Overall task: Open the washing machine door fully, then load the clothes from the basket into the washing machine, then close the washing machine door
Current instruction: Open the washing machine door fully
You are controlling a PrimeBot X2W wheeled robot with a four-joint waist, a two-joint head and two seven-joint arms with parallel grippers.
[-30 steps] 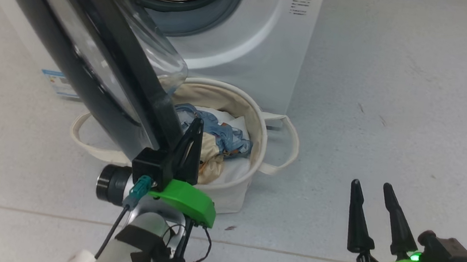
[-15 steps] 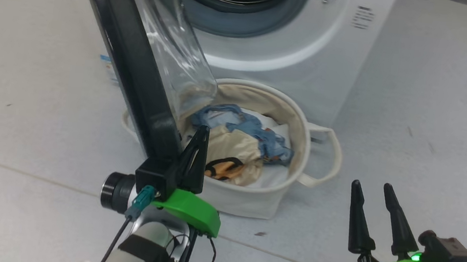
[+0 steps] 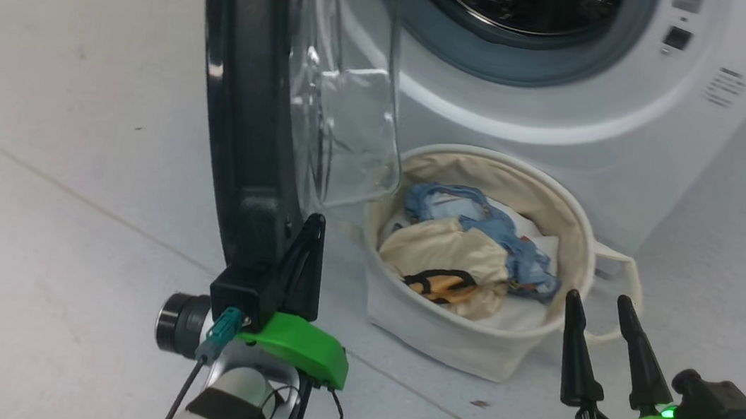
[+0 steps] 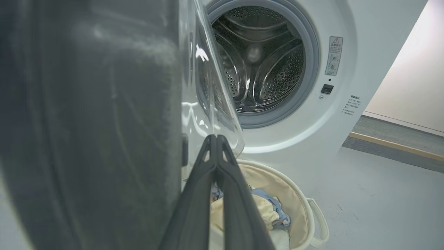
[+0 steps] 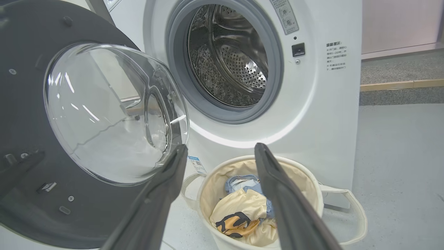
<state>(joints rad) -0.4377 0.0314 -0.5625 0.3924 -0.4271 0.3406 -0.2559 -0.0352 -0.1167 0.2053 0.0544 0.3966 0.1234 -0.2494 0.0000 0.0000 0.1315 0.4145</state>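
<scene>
Our left gripper (image 3: 316, 220), jaws pressed together, sits at the inner rim of the washing machine door (image 3: 242, 115), which stands half open beside the basket (image 3: 443, 332) — we should sweep it steadily outward; right gripper (image 3: 595, 301) jaws spread, empty

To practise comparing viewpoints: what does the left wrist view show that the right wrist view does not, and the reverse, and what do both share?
Left wrist view adds: the washing machine door edge-on, the shut left tool beside its rim. Right wrist view adds: the door's inner face with its glass bowl, a blue label, the cream garment's black-and-orange print, the open right tool. Shared: the drum mouth, the basket, the clothes.
</scene>
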